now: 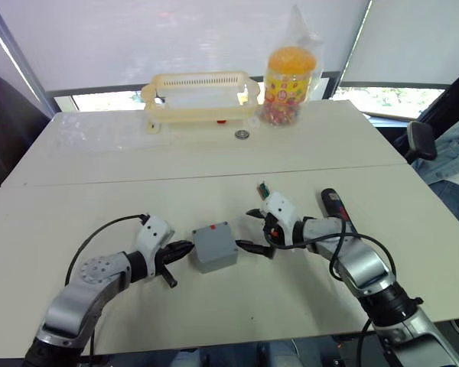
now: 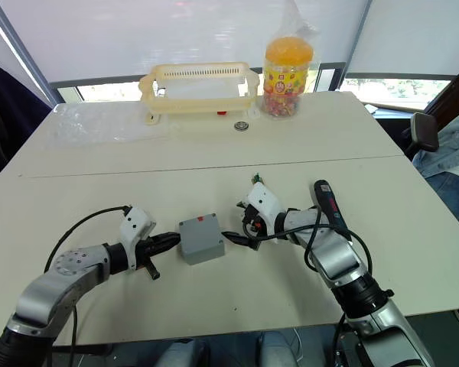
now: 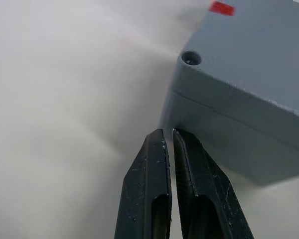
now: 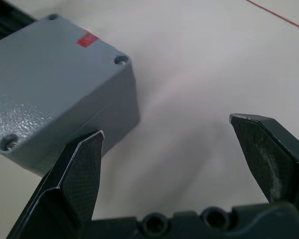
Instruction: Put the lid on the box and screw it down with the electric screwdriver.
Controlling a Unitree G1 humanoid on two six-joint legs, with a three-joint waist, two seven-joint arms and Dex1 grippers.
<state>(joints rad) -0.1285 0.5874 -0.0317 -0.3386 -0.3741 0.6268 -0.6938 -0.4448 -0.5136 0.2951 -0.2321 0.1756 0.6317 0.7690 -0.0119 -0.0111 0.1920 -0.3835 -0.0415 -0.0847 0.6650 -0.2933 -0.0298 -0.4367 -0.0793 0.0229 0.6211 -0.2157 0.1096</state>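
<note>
Left eye view: left tool [image 1: 185,248], fingers pressed together, reaches low along the desk [image 1: 99,199] to the box's [image 1: 215,246] left side, lid [image 4: 50,69] seated on top. Right tool [image 1: 251,229], fingers spread wide, flanks the box's right side; electric screwdriver [image 1: 335,208] lies beyond that arm.

A cream plastic rack [image 1: 201,98] stands at the table's [image 1: 99,199] far edge; beside it, 1 orange-lidded candy jar [image 1: 289,86] and 1 small round metal piece [image 1: 242,134].

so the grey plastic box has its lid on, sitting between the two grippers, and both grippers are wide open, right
Not quite. The small grey plastic box does sit lidded between the grippers, and the right gripper is wide open, but the left gripper is shut, fingers pressed together beside the box, as the left wrist view shows.
</note>
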